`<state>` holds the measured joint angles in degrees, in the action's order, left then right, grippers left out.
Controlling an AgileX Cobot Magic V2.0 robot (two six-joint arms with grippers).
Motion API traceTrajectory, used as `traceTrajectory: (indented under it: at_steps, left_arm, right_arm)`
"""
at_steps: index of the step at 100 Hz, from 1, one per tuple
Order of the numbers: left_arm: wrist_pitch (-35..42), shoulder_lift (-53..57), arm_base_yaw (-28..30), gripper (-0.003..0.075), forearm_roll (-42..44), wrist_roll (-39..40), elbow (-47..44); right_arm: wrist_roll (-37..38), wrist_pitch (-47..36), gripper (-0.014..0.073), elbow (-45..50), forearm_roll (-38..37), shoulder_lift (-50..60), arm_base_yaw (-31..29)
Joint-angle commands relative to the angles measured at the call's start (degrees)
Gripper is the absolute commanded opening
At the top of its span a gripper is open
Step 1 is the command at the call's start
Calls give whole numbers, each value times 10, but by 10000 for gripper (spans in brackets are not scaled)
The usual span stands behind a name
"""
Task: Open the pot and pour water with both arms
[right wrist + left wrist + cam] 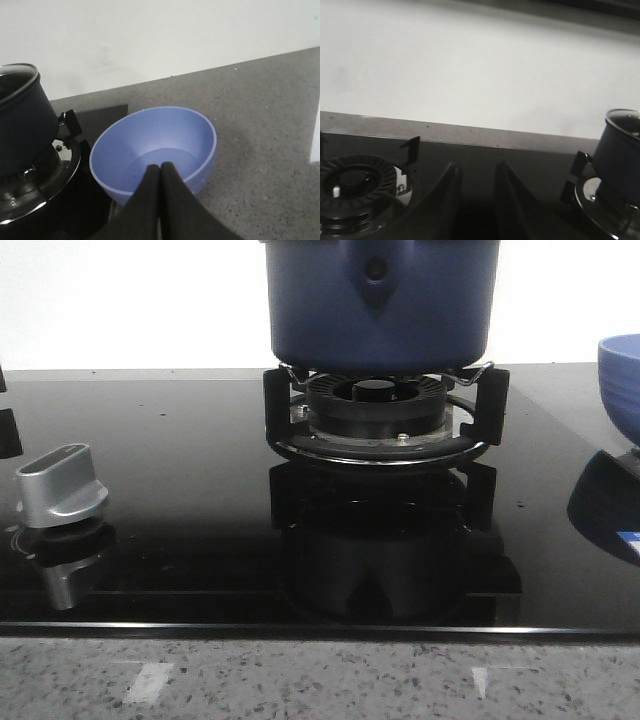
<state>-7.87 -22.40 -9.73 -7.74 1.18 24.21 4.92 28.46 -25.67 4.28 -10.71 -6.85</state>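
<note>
Pot (380, 305) is sitting lidded on the burner (378, 415); left gripper (476, 200) jaws are gaping narrowly, right gripper (160, 200) jaws are pressing together, empty.

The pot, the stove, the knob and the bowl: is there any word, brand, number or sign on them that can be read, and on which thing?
None can be read.
Pot: only a round rivet, no text.
Knob: plain silver.
Bowl: plain blue.
Stove glass: no marks visible.

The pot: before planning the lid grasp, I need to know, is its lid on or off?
On. A glass lid with a metal rim caps the pot in both wrist views; the front view crops its top.
</note>
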Motion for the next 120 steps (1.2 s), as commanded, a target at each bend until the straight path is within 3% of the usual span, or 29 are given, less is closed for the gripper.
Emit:
traceTrajectory:
  at_steps: [1,12,22,32,51,89,120]
  left_arm:
    - [32,-48,-37,314,10,3,41]
    - [45,-110,-101,452,15,-12,59]
    - [79,-162,-158,465,20,-43,75]
    - [122,-218,-209,465,40,-43,95]
    - [168,-313,-282,465,45,-43,154]
    - [192,-411,-342,439,105,-41,285]
    - [106,-437,-351,439,105,-39,349]
  right_arm:
    - [-9,-23,-11,-38,-8,-24,3]
    - [-9,-9,164,-52,-8,-35,4]
    - [-9,-5,370,-54,-4,-42,4]
    - [-9,5,460,-54,3,-42,4]
    - [-9,7,456,-54,5,-42,4]
    - [-9,7,456,-54,5,-42,26]
    - [-9,11,456,-54,5,-42,37]
